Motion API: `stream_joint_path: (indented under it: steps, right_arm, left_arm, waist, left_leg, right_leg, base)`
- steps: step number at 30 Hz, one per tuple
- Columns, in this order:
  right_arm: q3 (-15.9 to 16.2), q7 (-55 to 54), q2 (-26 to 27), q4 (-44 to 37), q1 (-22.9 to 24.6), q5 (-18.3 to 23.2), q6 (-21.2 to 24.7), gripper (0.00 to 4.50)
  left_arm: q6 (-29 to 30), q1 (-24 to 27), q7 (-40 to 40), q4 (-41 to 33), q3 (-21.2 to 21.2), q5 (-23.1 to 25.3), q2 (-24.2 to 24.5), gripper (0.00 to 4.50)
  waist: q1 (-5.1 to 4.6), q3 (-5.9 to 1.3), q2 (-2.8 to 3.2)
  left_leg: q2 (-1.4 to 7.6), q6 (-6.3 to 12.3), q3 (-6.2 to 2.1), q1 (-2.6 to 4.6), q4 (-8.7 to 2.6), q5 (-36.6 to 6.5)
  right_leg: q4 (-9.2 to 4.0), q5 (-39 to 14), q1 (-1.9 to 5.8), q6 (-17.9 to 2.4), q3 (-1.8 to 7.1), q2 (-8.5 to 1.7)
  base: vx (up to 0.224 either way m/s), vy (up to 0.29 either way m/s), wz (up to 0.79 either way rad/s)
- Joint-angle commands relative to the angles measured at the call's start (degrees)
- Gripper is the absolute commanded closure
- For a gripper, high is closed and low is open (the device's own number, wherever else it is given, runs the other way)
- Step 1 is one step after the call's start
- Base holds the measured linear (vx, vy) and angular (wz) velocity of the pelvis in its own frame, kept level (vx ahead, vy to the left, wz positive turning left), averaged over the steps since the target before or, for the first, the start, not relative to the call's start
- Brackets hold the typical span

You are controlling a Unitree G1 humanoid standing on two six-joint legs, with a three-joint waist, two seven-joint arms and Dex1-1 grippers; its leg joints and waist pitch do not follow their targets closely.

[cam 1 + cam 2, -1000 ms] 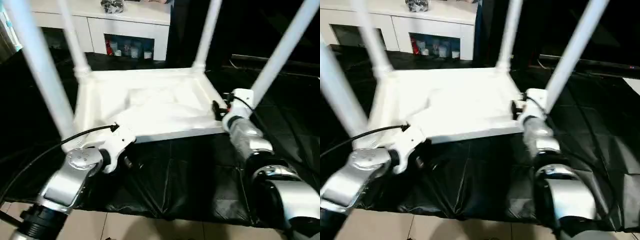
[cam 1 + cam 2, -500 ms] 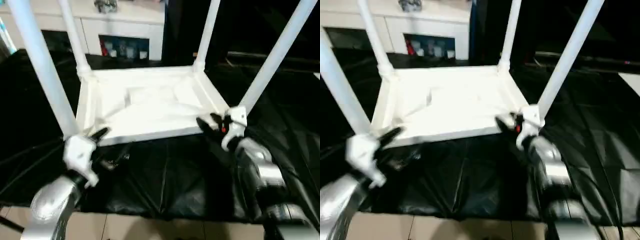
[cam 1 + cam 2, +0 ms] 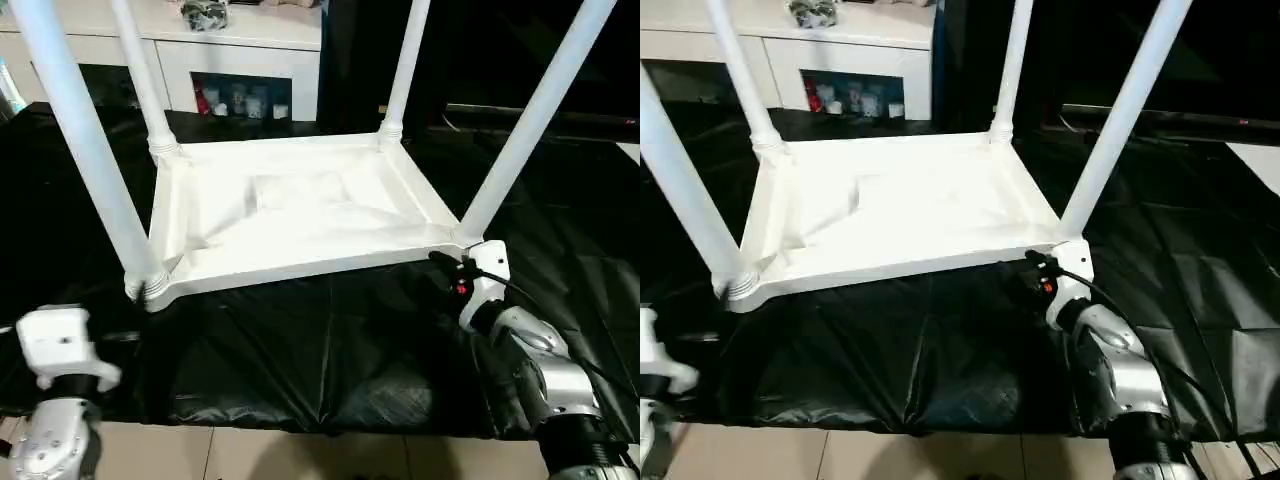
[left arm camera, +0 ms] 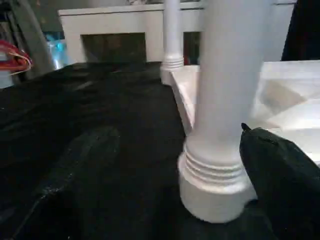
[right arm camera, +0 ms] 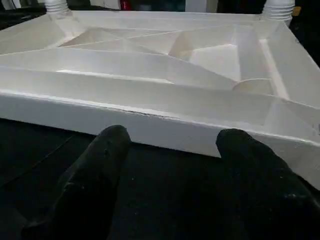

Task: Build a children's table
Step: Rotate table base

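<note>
The left gripper has backed off the white plastic rectangular tabletop [image 3: 300, 215], which lies upside down on the black-draped work table [image 3: 330, 350], four white tapered tube legs [image 3: 85, 150] standing in its sockets. Left gripper [image 4: 180, 150] hangs spread wide and right gripper [image 5: 170, 150] partly open, both empty. Assembly looks complete; next likely flipping it upright, needing two firm edge grips.

The tabletop [image 3: 300, 215] lies upside down on the work table [image 3: 330, 350], four legs [image 3: 85, 150] upright at its corners. A cabinet [image 3: 240, 60] stands behind. My left gripper [image 4: 175, 165] and right gripper [image 5: 170, 165] sit before its near edge.
</note>
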Motion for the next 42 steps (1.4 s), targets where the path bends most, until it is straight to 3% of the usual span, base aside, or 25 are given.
stream_joint_path:
  steps: [1, 3, 4, 6, 9, 11, 12, 13, 16, 17, 19, 22, 23, 26, 28, 32, 33, 37, 38, 42]
  right_arm:
    - [0.5, -1.9, -0.4, 0.1, -1.3, -1.5, 2.3, 1.31]
    - [0.7, -2.6, -0.5, 1.1, -1.9, -2.2, 2.6, 1.31]
    - [0.9, -3.6, -0.5, 2.8, -2.8, -3.2, 2.9, 1.31]
    - [1.5, -4.6, -0.8, 4.8, -4.0, -4.4, 3.8, 1.31]
    - [2.1, -6.3, -1.1, 7.7, -5.8, -5.9, 5.1, 1.31]
    - [2.2, -7.4, -1.1, 9.6, -7.1, -6.6, 5.5, 1.31]
    - [2.3, -7.7, -1.1, 10.7, -7.8, -6.8, 5.7, 1.31]
    - [2.5, -8.0, -0.9, 12.2, -8.9, -7.0, 5.6, 1.31]
    - [2.6, -8.3, -0.3, 15.4, -11.4, -7.3, 4.4, 1.31]
    - [2.5, -8.5, 0.1, 17.1, -12.7, -7.5, 3.8, 1.31]
    - [2.4, -8.7, 0.3, 18.2, -13.6, -7.7, 3.4, 1.31]
    - [2.6, -9.0, 1.0, 22.4, -16.7, -8.5, 2.2, 1.31]
    - [3.0, -8.6, 1.2, 23.3, -17.3, -8.7, 2.0, 1.31]
    - [3.7, -7.9, 1.4, 25.4, -18.5, -9.5, 1.3, 1.31]
    - [4.1, -7.5, 1.8, 27.1, -19.5, -10.0, 0.7, 1.31]
    - [4.8, -6.5, 3.3, 30.1, -21.3, -10.4, -1.0, 1.31]
    - [5.1, -6.3, 3.5, 30.3, -21.5, -10.6, -1.1, 1.31]
    - [6.1, -5.4, 4.4, 30.7, -21.7, -10.9, -1.6, 1.31]
    - [6.5, -4.5, 5.2, 30.8, -21.8, -11.0, -2.0, 1.31]
    - [7.2, -3.0, 6.4, 32.3, -22.2, -11.8, -3.4, 1.31]
  left_arm:
    - [1.5, -3.7, -1.9, 0.9, -0.9, -1.3, 1.8, 0.04]
    - [1.9, -5.0, -2.8, 1.8, -1.4, -1.5, 2.5, 0.04]
    - [2.3, -6.8, -4.6, 3.0, -2.0, -2.4, 3.3, 0.04]
    - [2.7, -9.0, -7.1, 3.9, -2.8, -3.8, 4.4, 0.04]
    - [3.7, -11.3, -10.6, 4.0, -3.6, -5.7, 5.6, 0.04]
    - [5.5, -12.4, -13.3, 3.6, -4.5, -8.0, 6.5, 0.04]
    - [6.1, -12.9, -15.0, 3.5, -5.3, -8.8, 7.1, 0.04]
    - [7.8, -13.4, -17.3, 3.6, -6.4, -9.8, 7.8, 0.04]
    - [10.2, -14.5, -20.7, 4.7, -8.0, -11.1, 8.7, 0.04]
    - [10.8, -15.1, -22.6, 5.3, -8.7, -12.0, 9.2, 0.04]
    - [11.3, -15.3, -24.0, 5.3, -9.1, -12.9, 9.5, 0.04]
    - [14.9, -15.4, -30.6, 3.9, -11.0, -16.5, 11.5, 0.04]
    - [16.3, -15.3, -32.3, 3.3, -11.3, -17.9, 12.5, 0.04]
    - [20.1, -14.9, -35.8, 0.9, -11.6, -21.5, 14.1, 0.04]
    - [23.2, -14.7, -38.4, -1.2, -11.9, -24.2, 15.5, 0.04]
    - [29.3, -13.9, -42.1, -7.3, -14.3, -29.7, 17.8, 0.04]
    - [29.7, -13.9, -42.6, -8.0, -14.9, -30.1, 18.1, 0.04]
    - [31.0, -14.0, -43.4, -10.2, -17.2, -30.8, 18.0, 0.04]
    - [31.8, -14.4, -43.4, -11.4, -18.9, -30.9, 17.2, 0.04]
    - [33.7, -15.7, -42.9, -12.8, -21.6, -31.3, 15.7, 0.04]
  waist:
    - [-0.04, -2.77, 0.73]
    - [-0.11, -2.75, 0.7]
    - [-0.09, -2.8, 0.29]
    - [-0.02, -2.89, 0.65]
    - [-0.03, -2.95, 0.61]
    - [0.02, -2.97, 0.06]
    - [0.11, -3.01, 0.27]
    - [0.1, -2.96, 0.09]
    - [0.53, -3.07, 0.33]
    - [0.76, -3.16, 0.49]
    - [1.12, -3.29, 0.4]
    - [1.35, -3.43, 0.1]
    - [1.4, -3.13, -0.18]
    - [1.44, -3.17, -0.09]
    - [1.32, -3.1, -0.4]
    - [1.0, -3.01, -0.17]
    - [0.9, -3.02, -0.02]
    - [0.27, -2.88, -0.41]
    - [0.09, -2.83, -0.69]
    - [-0.12, -2.8, -0.83]
  left_leg:
    - [-1.38, 2.63, 0.88, 1.04, -4.36, -25.4]
    - [-1.34, 2.18, 0.77, 1.01, -4.5, -26.0]
    - [-1.36, 2.12, 0.72, 0.66, -4.59, -25.2]
    - [-1.45, 1.91, 0.83, 0.95, -4.48, -24.9]
    - [-1.37, 1.34, 0.84, 0.86, -4.58, -24.3]
    - [-1.38, 1.38, 1.09, 0.94, -4.48, -23.6]
    - [-1.39, 1.36, 1.05, 1.06, -4.44, -23.4]
    - [-1.36, 1.34, 1.04, 1.02, -4.53, -23.0]
    - [-1.14, 1.13, 1.33, 1.55, -4.48, -21.9]
    - [-1.13, 0.93, 1.37, 1.52, -4.55, -21.3]
    - [-1.04, 0.58, 1.4, 1.28, -4.66, -19.8]
    - [-1.14, 0.42, 1.58, 1.15, -4.56, -18.3]
    - [-1.17, 0.44, 1.81, 1.39, -4.44, -19.4]
    - [-1.19, -0.04, 1.69, 1.14, -4.43, -19.2]
    - [-1.19, -0.05, 1.67, 1.0, -4.52, -18.5]
    - [-1.05, -0.63, 1.52, 1.06, -4.64, -19.3]
    - [-1.0, -0.9, 1.47, 1.13, -4.65, -19.6]
    - [-1.09, -0.96, 1.4, 0.86, -4.69, -20.2]
    - [-1.04, -0.9, 1.36, 0.74, -4.72, -20.3]
    - [-1.07, -0.95, 1.37, 0.7, -4.53, -20.0]
  right_leg:
    - [-5.93, -30.6, 2.11, -2.0, 0.94, -1.3]
    - [-5.65, -29.8, 2.36, -2.6, 0.92, -1.36]
    - [-5.51, -29.8, 2.69, -2.5, 0.96, -1.66]
    - [-5.44, -29.4, 2.48, -3.1, 1.19, -1.8]
    - [-5.03, -27.8, 2.75, -4.3, 1.39, -1.97]
    - [-4.89, -27.2, 2.79, -4.8, 1.53, -2.06]
    - [-4.64, -27.1, 2.78, -5.1, 1.56, -2.1]
    - [-4.48, -27.1, 2.86, -5.4, 1.58, -2.12]
    - [-4.16, -23.9, 2.58, -7.0, 1.94, -2.01]
    - [-3.88, -22.4, 2.7, -7.8, 2.07, -2.0]
    - [-3.41, -20.1, 3.14, -8.5, 2.22, -2.12]
    - [-2.87, -18.2, 3.21, -9.6, 2.43, -2.19]
    - [-3.02, -20.2, 2.88, -9.3, 2.57, -2.19]
    - [-2.91, -22.6, 3.18, -8.5, 2.63, -2.39]
    - [-3.04, -23.6, 3.24, -7.7, 2.58, -2.3]
    - [-2.7, -23.1, 3.18, -8.2, 2.53, -2.12]
    - [-2.58, -22.2, 3.17, -8.6, 2.55, -2.07]
    - [-2.72, -23.0, 3.42, -8.4, 2.5, -2.09]
    - [-2.77, -24.3, 3.48, -7.9, 2.48, -2.18]
    - [-3.06, -26.7, 3.36, -6.8, 2.49, -2.28]
  base:
    - [0.0, 0.0, 0.0]
    - [0.0, 0.0, 0.0]
    - [0.0, 0.0, 0.0]
    - [0.0, 0.0, 0.0]
    - [0.0, 0.0, 0.0]
    - [0.0, 0.0, 0.0]
    - [0.0, 0.0, 0.0]
    - [0.0, 0.0, 0.0]
    - [0.0, 0.0, 0.0]
    - [0.0, 0.0, 0.0]
    - [0.0, 0.0, 0.0]
    - [0.0, 0.0, 0.0]
    - [0.0, 0.0, 0.0]
    - [0.0, 0.0, 0.0]
    - [0.0, 0.0, 0.0]
    - [0.0, 0.0, 0.0]
    - [0.0, 0.0, 0.0]
    - [0.0, 0.0, 0.0]
    - [0.0, 0.0, 0.0]
    - [0.0, 0.0, 0.0]
